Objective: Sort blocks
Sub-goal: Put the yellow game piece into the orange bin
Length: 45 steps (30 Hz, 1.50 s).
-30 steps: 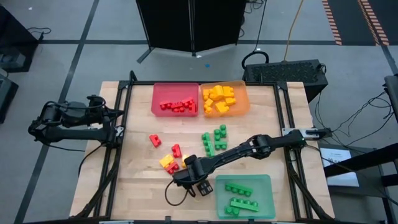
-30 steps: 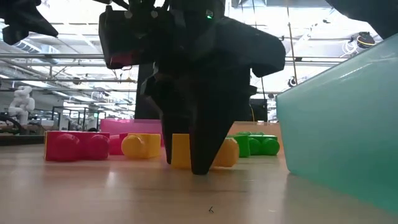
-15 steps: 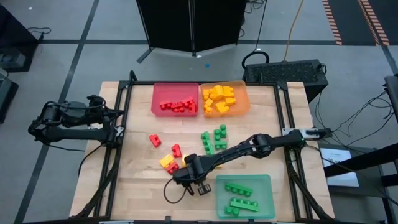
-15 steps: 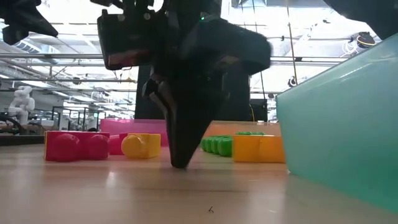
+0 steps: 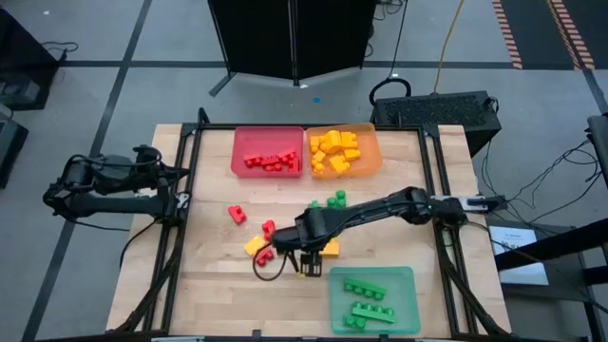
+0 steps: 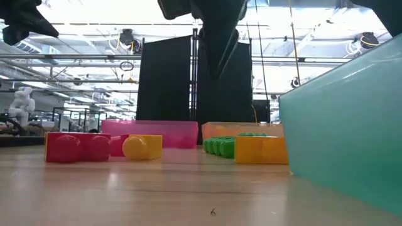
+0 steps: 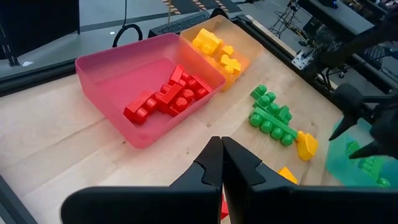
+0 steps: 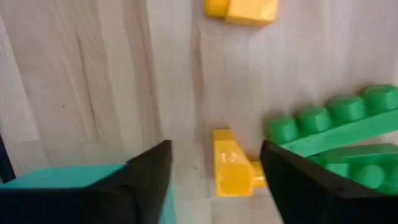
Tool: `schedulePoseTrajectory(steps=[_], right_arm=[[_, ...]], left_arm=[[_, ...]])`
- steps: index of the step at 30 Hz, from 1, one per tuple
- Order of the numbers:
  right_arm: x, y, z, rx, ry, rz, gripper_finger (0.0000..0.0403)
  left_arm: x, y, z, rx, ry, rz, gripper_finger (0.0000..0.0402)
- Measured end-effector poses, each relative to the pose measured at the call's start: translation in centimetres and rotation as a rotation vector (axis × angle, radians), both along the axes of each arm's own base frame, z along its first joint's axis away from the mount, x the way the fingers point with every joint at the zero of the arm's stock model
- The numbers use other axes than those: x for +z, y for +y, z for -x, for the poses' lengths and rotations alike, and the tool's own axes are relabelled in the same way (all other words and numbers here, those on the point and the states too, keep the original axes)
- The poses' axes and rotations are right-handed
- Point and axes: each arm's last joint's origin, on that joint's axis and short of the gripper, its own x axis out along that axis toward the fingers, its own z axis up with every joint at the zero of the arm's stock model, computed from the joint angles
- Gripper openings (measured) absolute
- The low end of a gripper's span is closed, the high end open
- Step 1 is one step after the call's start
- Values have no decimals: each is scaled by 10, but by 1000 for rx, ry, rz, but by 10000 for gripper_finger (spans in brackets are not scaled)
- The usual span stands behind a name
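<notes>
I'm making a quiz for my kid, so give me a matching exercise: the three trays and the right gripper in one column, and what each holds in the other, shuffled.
Column one:
1. red tray
2. orange tray
3. green tray
4. right gripper

Column two:
A. yellow blocks
B. nothing, jaws open over the table
C. green blocks
D. red blocks

Pairs: 1-D, 2-A, 3-C, 4-B
</notes>
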Motion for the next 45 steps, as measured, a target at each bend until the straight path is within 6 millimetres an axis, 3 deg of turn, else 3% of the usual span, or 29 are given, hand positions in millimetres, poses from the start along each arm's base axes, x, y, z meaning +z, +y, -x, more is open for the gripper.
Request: schedulePoseTrajectory(steps=[4, 7, 18, 26, 31, 37, 41, 45], right_arm=[[-24, 12, -4, 15, 54, 14, 307], [-40, 15, -5, 8, 111, 29, 329], [-63, 8, 0, 51, 227, 140, 319], [-91, 6, 9, 77, 313, 158, 317], [-105, 5, 12, 82, 331, 155, 274], [-108, 4, 12, 92, 315, 164, 140], [-103, -1, 10, 87, 313, 159, 140], [-82, -2, 2, 104, 266, 148, 140]], left_arm=[[0, 0, 0, -6, 0, 3, 2], [0, 0, 0, -6, 0, 2, 2], [0, -1, 0, -27, 6, -4, 2], [0, -1, 0, -50, 5, 10, 2], [0, -1, 0, -50, 5, 10, 2], [0, -1, 0, -51, 5, 10, 2], [0, -1, 0, -50, 5, 9, 2], [0, -1, 0, -42, 5, 5, 2]])
